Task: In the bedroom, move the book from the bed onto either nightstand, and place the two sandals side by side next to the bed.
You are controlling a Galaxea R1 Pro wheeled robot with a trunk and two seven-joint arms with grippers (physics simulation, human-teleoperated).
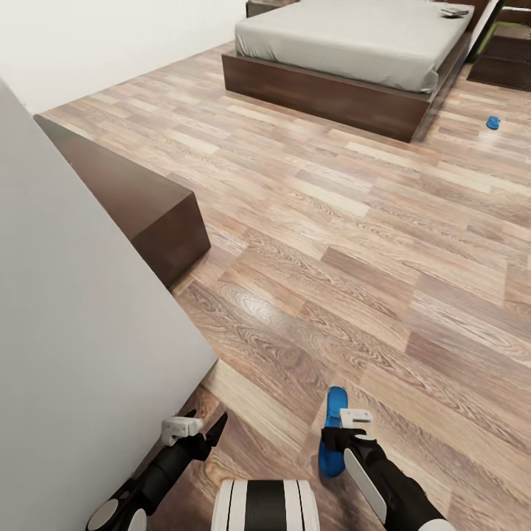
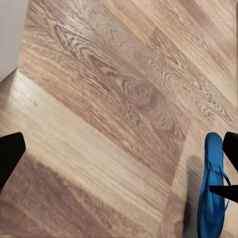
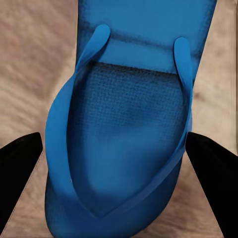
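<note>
Sandal (image 3: 124,129) is held above the plank floor (image 1: 332,221) between the fingers of the right gripper (image 1: 346,431), pinched across its width.

Both arms reach forward and down from the trunk, low over the floor. The left claw (image 1: 214,431) points ahead with its dark fingers (image 2: 10,153) spread apart and nothing between them. The right claw (image 1: 333,442) angles downward, its two black fingers (image 3: 20,163) gripping each side of a blue sandal (image 3: 124,148).
</note>
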